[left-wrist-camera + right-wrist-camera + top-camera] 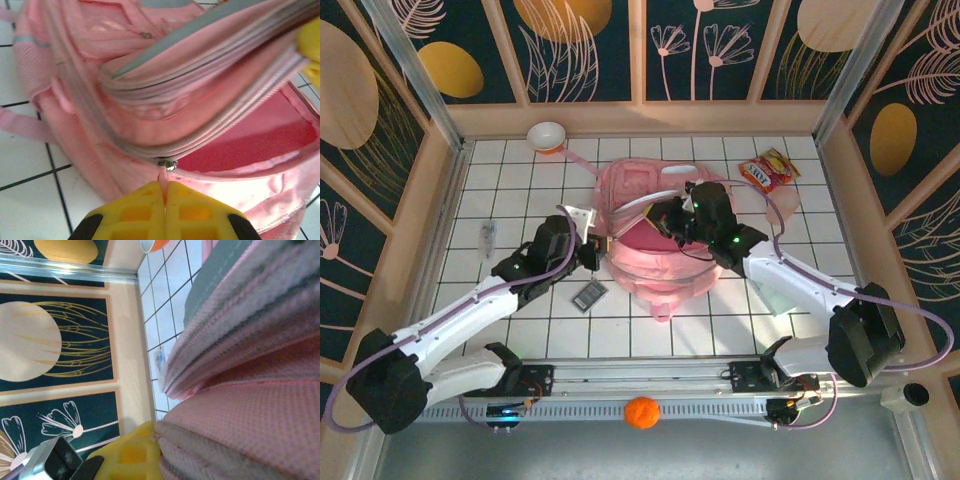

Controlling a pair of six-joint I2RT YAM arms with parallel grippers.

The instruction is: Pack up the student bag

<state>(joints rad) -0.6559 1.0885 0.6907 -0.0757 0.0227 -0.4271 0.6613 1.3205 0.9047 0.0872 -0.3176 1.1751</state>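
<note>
Lying near the middle of the white tiled table (520, 185), the student bag (658, 272) sits between the two arms, its main compartment unzipped and gaping so that a deep pink lining (250, 142) shows beneath the raised front panels. The left gripper (592, 250) is at the bag's left edge. From the left wrist its yellow fingers (135, 212) are pressed together on the small pink zipper pull (163, 176), with the metal slider (166, 164) just beyond their tips at the end of the open zip. The right gripper (670, 218) reaches over the top of the bag from the other side. In the right wrist view one yellow finger (131, 452) lies against the edge of the thick pink fabric (250, 390), but the fabric covers the rest; those jaws are closed. A yellow finger of that gripper (310, 50) also shows at the lifted flap in the left wrist view. Around the bag: a bowl (547, 135) with a white inside and an orange outside near the back wall, a bright snack packet (767, 170) at the back right, a small dark flat object (589, 295) just beside the bag's near left corner, and an orange ball (641, 412) in front of the arm bases.
</note>
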